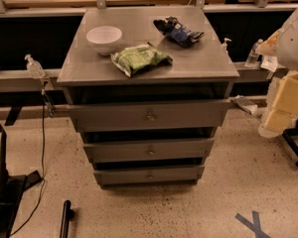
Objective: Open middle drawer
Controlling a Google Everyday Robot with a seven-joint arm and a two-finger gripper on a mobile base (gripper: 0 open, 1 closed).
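The grey cabinet (pixel 74 76) stands in the middle of the camera view with three drawers. The middle drawer (pixel 114 151) is the second one down, a flat wide front with a small round knob (pixel 150 152) at its centre. A dark gap shows above it. The top drawer (pixel 109 117) is taller and the lowest drawer (pixel 119 175) is slightly narrower. My gripper (pixel 283 108) is at the frame's right edge, a pale block below a white arm part, well right of the cabinet and touching nothing on it.
On the cabinet top lie a white bowl (pixel 104 36), a green chip bag (pixel 140 58) and a blue-black bag (pixel 179 32). Bottles stand on rails at left (pixel 34 66) and right (pixel 253 53). A black stand (pixel 2 192) is bottom left. Blue tape (pixel 251 222) marks the floor.
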